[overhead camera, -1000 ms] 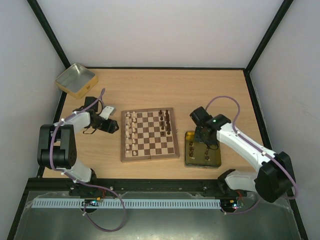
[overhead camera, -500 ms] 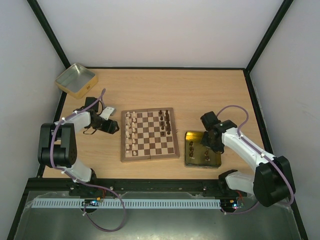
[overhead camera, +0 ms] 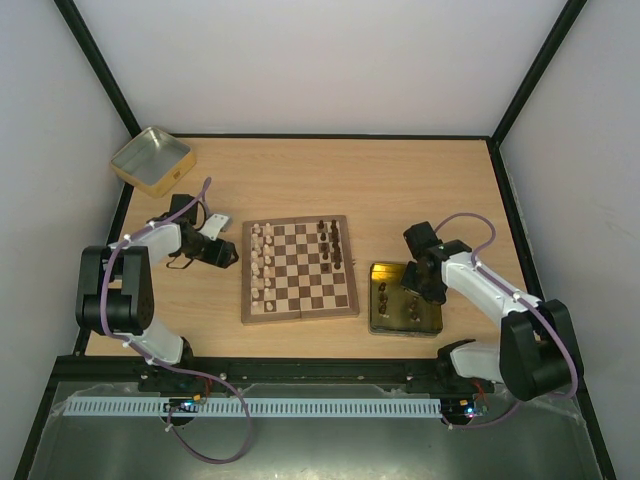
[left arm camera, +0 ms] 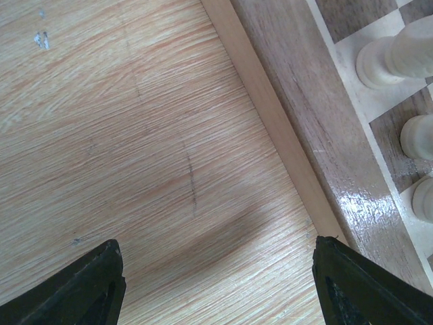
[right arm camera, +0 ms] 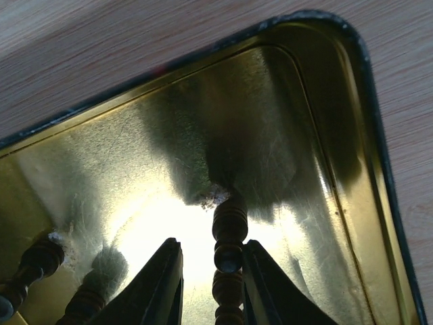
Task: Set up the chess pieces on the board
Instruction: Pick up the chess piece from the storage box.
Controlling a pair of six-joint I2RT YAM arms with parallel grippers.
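The board [overhead camera: 300, 316] lies mid-table with pale chess pieces [overhead camera: 262, 260] along its left side and dark chess pieces [overhead camera: 333, 240] at its far right. More dark pieces [overhead camera: 385, 297] stand in a gold tin [overhead camera: 372, 300] to the board's right. My right gripper [overhead camera: 413, 290] is down in that tin. In the right wrist view it [right arm camera: 211, 261] is open around one dark piece [right arm camera: 230, 227]; the right finger touches it and the left finger stands off. My left gripper [overhead camera: 228, 257] is open and empty over bare table by the board's left rim [left arm camera: 270, 108], near pale pieces [left arm camera: 392, 57].
A second gold tin [overhead camera: 152, 160] sits at the table's back left corner. Other dark pieces [right arm camera: 40, 261] stand at the left of the right tin, whose raised wall [right arm camera: 365, 101] runs close to my right fingers.
My right arm has swung right and drawn in, bringing its gripper down into the right tin around a dark piece. The left arm has not moved.
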